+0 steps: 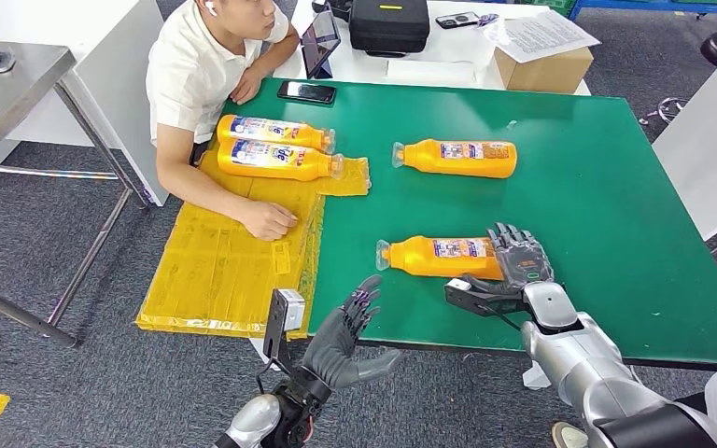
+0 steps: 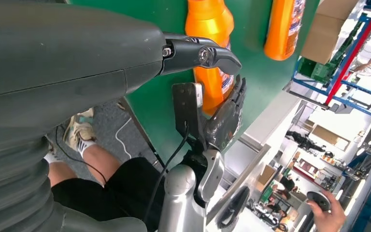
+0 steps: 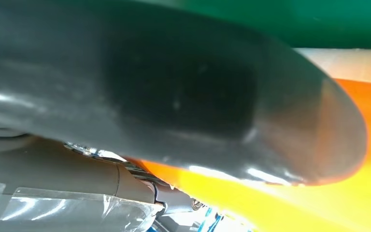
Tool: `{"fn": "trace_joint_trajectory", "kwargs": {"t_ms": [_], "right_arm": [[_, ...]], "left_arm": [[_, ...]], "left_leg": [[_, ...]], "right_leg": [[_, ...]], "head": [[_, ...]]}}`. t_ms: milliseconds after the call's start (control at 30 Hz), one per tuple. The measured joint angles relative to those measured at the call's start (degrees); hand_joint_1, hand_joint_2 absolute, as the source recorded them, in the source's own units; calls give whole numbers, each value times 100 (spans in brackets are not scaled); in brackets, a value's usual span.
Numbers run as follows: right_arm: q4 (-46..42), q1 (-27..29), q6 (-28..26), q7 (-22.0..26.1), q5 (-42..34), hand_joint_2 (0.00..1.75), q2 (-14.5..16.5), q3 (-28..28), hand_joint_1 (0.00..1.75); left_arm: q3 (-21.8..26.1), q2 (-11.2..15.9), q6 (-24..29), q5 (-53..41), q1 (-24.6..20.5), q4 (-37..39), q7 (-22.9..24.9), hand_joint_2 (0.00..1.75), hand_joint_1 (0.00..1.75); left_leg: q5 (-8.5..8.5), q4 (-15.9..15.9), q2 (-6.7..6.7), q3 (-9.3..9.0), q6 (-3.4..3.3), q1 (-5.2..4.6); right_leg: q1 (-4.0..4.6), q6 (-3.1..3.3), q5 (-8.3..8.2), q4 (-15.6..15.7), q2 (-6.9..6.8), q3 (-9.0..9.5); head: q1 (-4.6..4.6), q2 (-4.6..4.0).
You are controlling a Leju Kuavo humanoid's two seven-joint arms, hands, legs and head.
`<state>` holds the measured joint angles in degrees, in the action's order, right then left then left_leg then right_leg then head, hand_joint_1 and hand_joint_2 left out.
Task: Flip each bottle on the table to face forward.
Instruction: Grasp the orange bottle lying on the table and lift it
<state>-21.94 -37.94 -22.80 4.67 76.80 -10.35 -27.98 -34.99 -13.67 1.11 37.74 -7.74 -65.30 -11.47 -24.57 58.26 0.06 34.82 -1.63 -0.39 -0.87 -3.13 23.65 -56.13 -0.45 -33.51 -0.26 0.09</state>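
Slip risk on the near orange plastic bottle (image 1: 441, 257), honestly.
Left hand (image 1: 347, 338) hovers off the green table's (image 1: 607, 187) front edge, fingers spread, holding nothing. The bottle lies on its side near that edge, cap end leftward. Right hand (image 1: 515, 266) is open against its base end; a grip that far out could let it roll away mid-flip. A second orange bottle (image 1: 457, 157) lies further back.

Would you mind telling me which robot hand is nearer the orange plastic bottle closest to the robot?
The right hand: it is at the base end of the orange plastic bottle, apparently touching it. The left hand hovers off the green table's front edge, apart from the bottle.
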Motion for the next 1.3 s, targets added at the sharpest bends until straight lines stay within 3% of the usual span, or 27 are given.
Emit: {"fn": "trace_joint_trajectory", "kwargs": {"t_ms": [33,67,167,200,400,1133,1200,1300], "right_arm": [[13,-6,8,3,-7,0,5,0,0],[26,-11,21,11,-15,44,8,1,36],[68,-18,77,133,-116,175,8,4,167],[81,-16,94,216,-172,175,6,6,175],[119,27,56,630,-455,175,-21,72,175],[181,80,101,698,-602,175,-62,211,175],[181,127,130,919,-910,175,-68,295,175],[175,324,334,1734,-1986,175,-25,728,175]], "left_arm": [[-8,-1,-4,19,-5,17,2,175,0],[-16,-2,-9,40,-9,32,5,175,0],[-41,-2,-28,100,-21,77,16,175,0],[-51,-2,-37,119,-26,92,18,175,0],[-104,-2,-74,208,-56,183,15,175,0],[-181,3,-122,422,-79,248,31,175,0],[-185,4,-112,431,-82,248,12,175,0],[-184,5,-20,398,-85,248,-121,175,0]], "left_leg": [[0,0,1,0,0,0],[0,0,1,-1,0,0],[0,0,2,-3,0,1],[-1,0,2,-5,0,1],[-6,0,4,-29,-2,1],[-6,0,2,-67,-3,0],[-8,0,0,-69,-4,1],[-13,0,-5,-68,-6,3]], "right_leg": [[0,0,0,0,0,0],[0,0,0,0,1,0],[1,0,0,0,2,0],[1,0,0,1,4,0],[0,1,2,3,7,17],[0,1,4,6,6,48],[1,1,6,7,6,47],[3,1,8,7,4,59]], "head": [[0,0],[0,0],[0,0],[0,0],[1,0],[0,0],[0,0],[1,0]]}}
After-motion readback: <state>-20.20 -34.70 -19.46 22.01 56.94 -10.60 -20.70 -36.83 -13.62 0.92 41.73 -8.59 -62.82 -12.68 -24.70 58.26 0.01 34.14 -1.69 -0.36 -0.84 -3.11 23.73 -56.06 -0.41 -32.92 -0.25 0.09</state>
